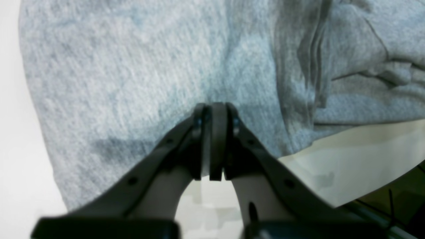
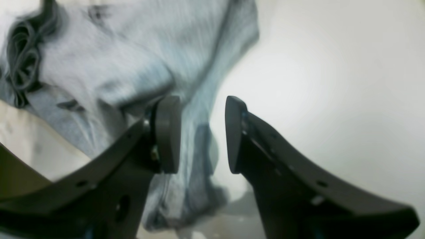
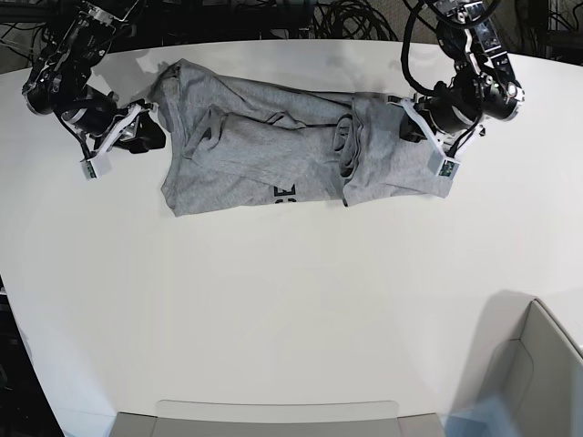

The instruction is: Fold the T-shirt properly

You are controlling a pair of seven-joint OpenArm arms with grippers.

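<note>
this looks like a robotics lab: a bare white table [image 3: 291,309] fills the room, and behind the left gripper [image 3: 408,121] and the right gripper [image 3: 150,126] bundles of black cables [image 3: 355,18] trail off the far edge. well in front of the left gripper sits a grey bin [image 3: 537,382].

Heather-grey T-shirt [image 3: 273,150] w/ bit of black lettering [image 3: 285,194], white table [image 3: 291,300], black grippers.
</note>
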